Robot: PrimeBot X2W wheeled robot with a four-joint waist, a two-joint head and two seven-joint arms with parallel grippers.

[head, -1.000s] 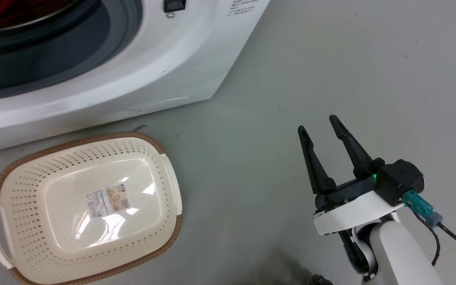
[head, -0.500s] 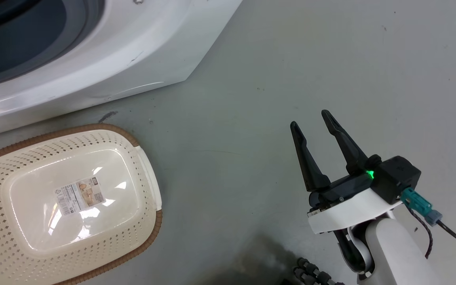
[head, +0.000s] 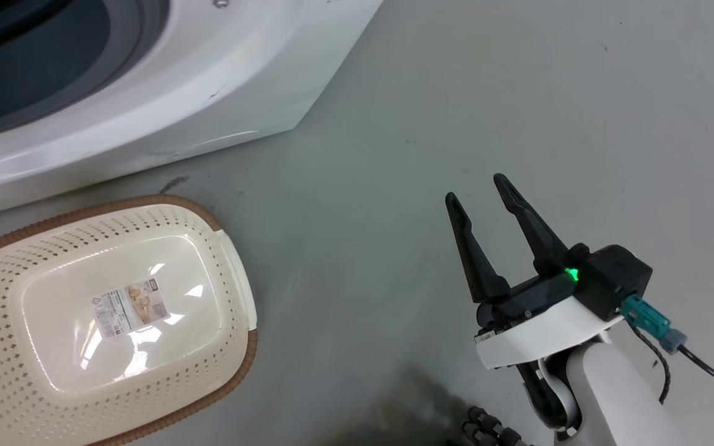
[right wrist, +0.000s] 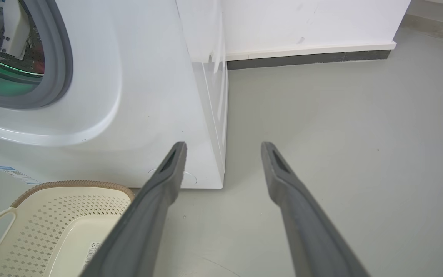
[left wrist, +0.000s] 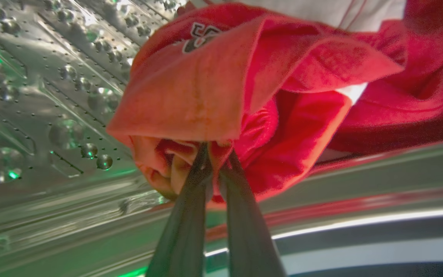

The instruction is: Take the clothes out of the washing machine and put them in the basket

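Red clothes (left wrist: 244, 88) with white trim and lettering lie bunched inside the perforated steel drum (left wrist: 44, 88) of the washing machine (head: 208, 93). My left gripper (left wrist: 215, 152) is shut on a fold of that red fabric, as the left wrist view shows. The cream basket (head: 4, 347) with a brown rim stands empty on the floor before the machine, also seen in the right wrist view as the basket (right wrist: 37, 215). My right gripper (head: 478, 189) hovers open over bare floor to the right of the basket, holding nothing. The white machine front (right wrist: 137, 96) stands ahead of the right gripper (right wrist: 223, 146).
Grey floor (head: 518, 93) stretches to the right of the machine. A white wall with a dark skirting (right wrist: 310, 57) runs behind. The grey door gasket (right wrist: 58, 57) rings the porthole, and a pale arm part shows inside it.
The head camera has shifted, so the machine and basket slid left and the porthole sits higher in frame. The right gripper stays open in nearly the same pose.
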